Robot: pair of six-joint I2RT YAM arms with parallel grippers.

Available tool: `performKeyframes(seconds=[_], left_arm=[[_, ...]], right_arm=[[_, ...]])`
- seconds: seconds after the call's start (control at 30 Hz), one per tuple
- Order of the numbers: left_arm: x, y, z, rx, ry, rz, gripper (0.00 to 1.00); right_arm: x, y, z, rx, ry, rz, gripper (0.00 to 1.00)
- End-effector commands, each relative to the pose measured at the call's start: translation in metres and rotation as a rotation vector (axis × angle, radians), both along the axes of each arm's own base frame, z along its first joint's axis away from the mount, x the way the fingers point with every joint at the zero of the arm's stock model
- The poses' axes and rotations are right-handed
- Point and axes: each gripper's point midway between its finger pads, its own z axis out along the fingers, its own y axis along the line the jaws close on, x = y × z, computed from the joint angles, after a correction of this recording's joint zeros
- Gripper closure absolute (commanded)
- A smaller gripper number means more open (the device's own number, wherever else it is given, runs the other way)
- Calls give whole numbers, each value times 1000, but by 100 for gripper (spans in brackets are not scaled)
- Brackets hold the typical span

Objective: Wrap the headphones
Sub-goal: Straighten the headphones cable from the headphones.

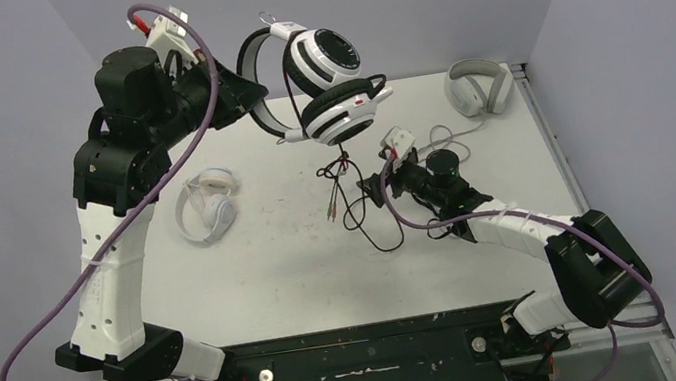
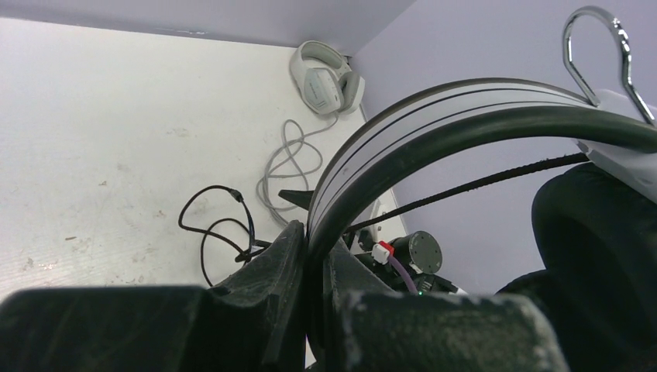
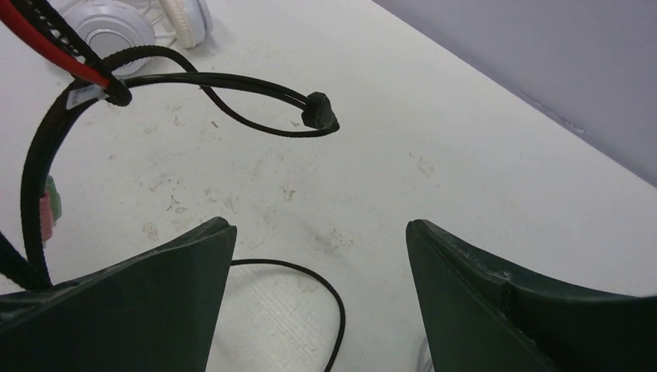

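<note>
My left gripper (image 1: 244, 93) is shut on the headband (image 2: 434, 116) of the black-and-white headset (image 1: 326, 71) and holds it high above the table's back. In the left wrist view the gripper (image 2: 314, 248) has the band pinched between its fingers. The headset's black cable (image 1: 358, 213) hangs down and loops above the table. My right gripper (image 1: 376, 185) is open and empty, close to those loops. In the right wrist view the gripper (image 3: 321, 232) has a cable loop (image 3: 318, 283) hanging between its fingers, untouched. The small white on-ear pair (image 1: 205, 205) lies on the left of the table.
A light grey over-ear pair (image 1: 478, 87) sits at the back right corner, its grey cable (image 2: 287, 163) trailing toward the middle. The red and green plugs (image 1: 332, 210) of the black cable hang over the centre. Walls close off the table at the back and right.
</note>
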Motion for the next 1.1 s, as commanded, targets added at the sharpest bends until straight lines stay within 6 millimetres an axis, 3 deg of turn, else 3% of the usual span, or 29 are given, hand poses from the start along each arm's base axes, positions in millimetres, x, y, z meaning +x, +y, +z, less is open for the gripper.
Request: performKeyframes(seconds=[0.0, 0.13, 0.37, 0.53, 0.9, 1.07], left_arm=[[-13, -5, 55, -131, -126, -46, 100], [-16, -9, 54, -147, -116, -70, 100], [-19, -16, 52, -165, -96, -113, 100], [-17, -18, 47, -164, -83, -121, 100], [-17, -23, 44, -170, -73, -145, 100], [-19, -26, 45, -182, -68, -165, 100]], right_arm=[[1, 17, 38, 30, -243, 119, 16], [6, 20, 49, 42, -327, 141, 15], [-3, 40, 57, 25, -506, 299, 16], [-8, 54, 62, 37, -503, 397, 17], [-40, 78, 74, 40, -544, 511, 19], [-37, 87, 78, -2, -566, 510, 22]])
